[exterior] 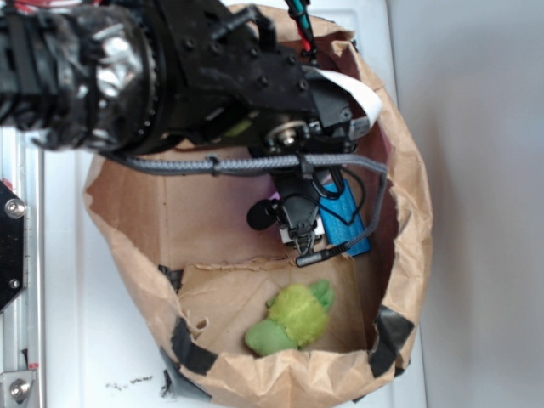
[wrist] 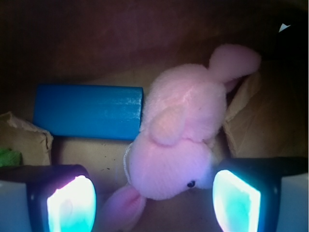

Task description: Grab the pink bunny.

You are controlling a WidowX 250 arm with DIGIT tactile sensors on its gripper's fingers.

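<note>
The pink bunny (wrist: 178, 130) lies on the brown floor of a paper bag (exterior: 412, 204), its head toward the camera in the wrist view and one dark eye showing. My gripper (wrist: 154, 200) is open, and its glowing pads (wrist: 72, 203) stand on either side of the bunny's head without touching it. One floppy ear lies between the pads, and a foot points away at the upper right. In the exterior view my gripper (exterior: 302, 242) reaches down into the bag and hides almost all of the bunny.
A blue block (wrist: 89, 111) lies right beside the bunny, against its left side. A fuzzy lime-green plush (exterior: 293, 319) rests in the bag's near part. The bag's crumpled walls ring the gripper closely, and a grey cable (exterior: 255, 163) crosses the opening.
</note>
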